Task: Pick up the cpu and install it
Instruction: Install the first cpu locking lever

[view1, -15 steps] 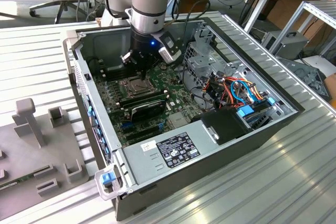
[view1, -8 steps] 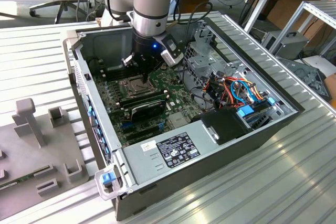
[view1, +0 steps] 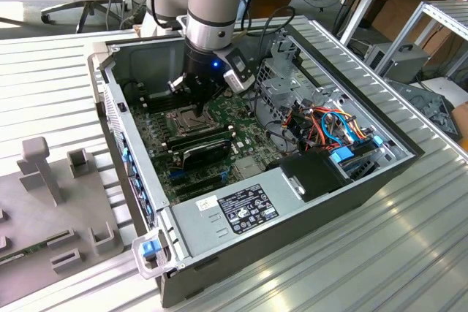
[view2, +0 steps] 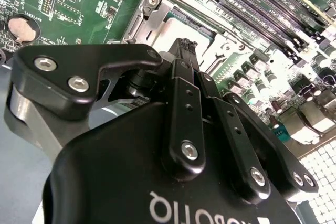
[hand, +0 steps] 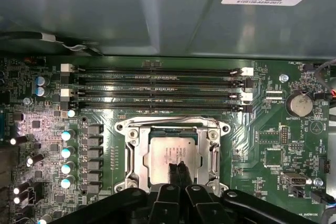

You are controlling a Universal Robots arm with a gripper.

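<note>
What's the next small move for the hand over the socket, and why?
Probably a short, straight lift. The cpu lies flat inside the socket frame, and the hand is shut with its tips at the chip's top, holding nothing.

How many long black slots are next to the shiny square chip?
4 on one side. These memory slots lie side by side in one stack on the motherboard, between the cpu in its socket and the case wall. More lie on the socket's other side.

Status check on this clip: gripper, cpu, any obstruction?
Gripper shut, fingertips low over the socket. Cpu lying flat inside the socket frame on the motherboard. Nothing in the way.
</note>
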